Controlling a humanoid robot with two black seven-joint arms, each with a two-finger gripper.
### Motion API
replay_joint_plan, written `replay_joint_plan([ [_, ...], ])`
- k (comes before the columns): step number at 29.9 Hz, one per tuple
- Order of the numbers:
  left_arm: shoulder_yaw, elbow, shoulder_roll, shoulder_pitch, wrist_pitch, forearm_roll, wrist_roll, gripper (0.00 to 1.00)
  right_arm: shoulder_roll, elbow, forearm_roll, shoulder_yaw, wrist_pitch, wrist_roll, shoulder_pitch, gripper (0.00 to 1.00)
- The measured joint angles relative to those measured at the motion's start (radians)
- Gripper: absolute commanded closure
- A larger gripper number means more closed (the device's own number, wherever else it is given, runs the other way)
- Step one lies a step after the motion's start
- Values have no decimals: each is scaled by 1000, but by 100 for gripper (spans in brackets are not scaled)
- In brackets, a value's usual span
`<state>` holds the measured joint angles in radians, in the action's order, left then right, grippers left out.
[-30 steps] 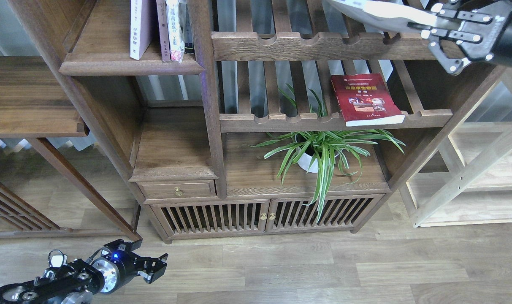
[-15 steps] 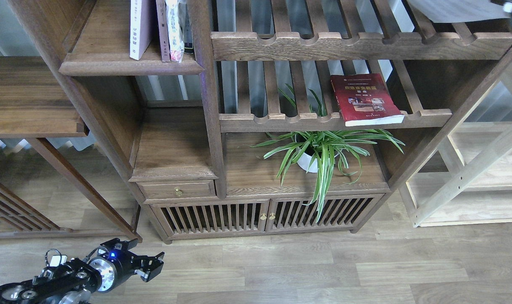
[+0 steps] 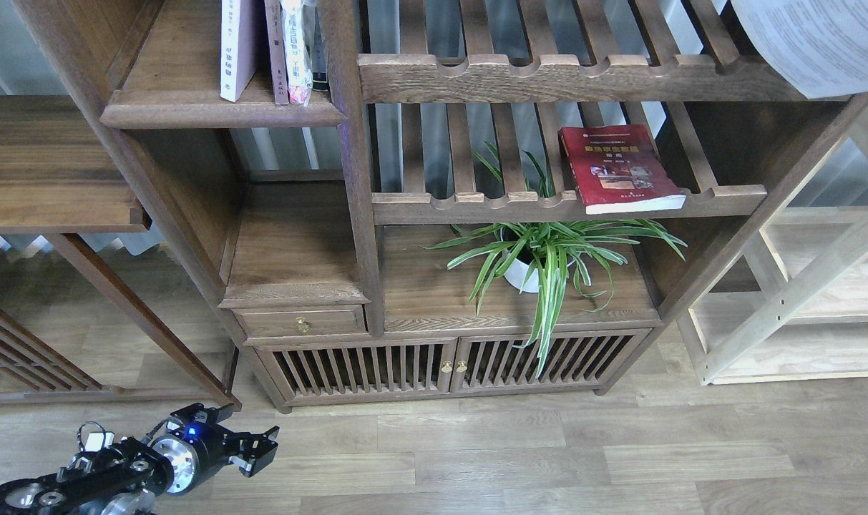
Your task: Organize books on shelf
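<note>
**Book count: three upright on the solid board, one red flat on a rack, one open page at top right**

Solid flat dark-brown wood shelf with a rounded front lip (image 3: 190,111), upper left: three books clearly standing upright at its right end, against the post. Pale lavender-white paperback (image 3: 237,46) leftmost, leaning slightly. Thin dark-maroon spine (image 3: 276,54) next, touching it. Then a white-spined book with dark Chinese characters and a bit of pink at the bottom (image 3: 297,50). A dark sliver sits behind that one against the post; cannot tell whether it is a fourth book. Left part of the board is bare.

One red paperback with a gold title band and a small photo strip on the cover (image 3: 623,168): lying flat, cover up, on the lower slatted rack with the scalloped front rail (image 3: 476,207), right half, bottom edge overhanging the rail a little.

One pale printed page or open book surface (image 3: 820,43) in the top right corner, over the end of the upper slatted rack (image 3: 548,77), cut off by the frame edge.

One potted spider plant in a white pot (image 3: 541,261) on the cabinet top beneath the red book.

Grippers: one visible. Left gripper (image 3: 258,449) low at bottom left over the wood-plank floor, fingers parted, holding nothing. Right gripper out of frame.
</note>
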<state>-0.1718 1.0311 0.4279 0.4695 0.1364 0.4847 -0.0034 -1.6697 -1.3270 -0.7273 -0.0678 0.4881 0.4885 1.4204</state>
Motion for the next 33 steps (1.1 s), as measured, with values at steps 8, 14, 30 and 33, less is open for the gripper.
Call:
replay_joint_plan([
  [8,0,-18,-3,12,-6,-1,-12,14,-74,0,-6,73,1,0,0,99],
  [14,0,-20,-25,42,-13,-2,-15,14,-76,0,-62,157,1,2,1,99],
  [30,16,-32,-143,189,-13,0,4,14,-76,8,-148,427,1,0,7,99],
  [33,21,-32,-163,217,-12,0,8,14,-76,8,-186,484,1,0,9,99],
])
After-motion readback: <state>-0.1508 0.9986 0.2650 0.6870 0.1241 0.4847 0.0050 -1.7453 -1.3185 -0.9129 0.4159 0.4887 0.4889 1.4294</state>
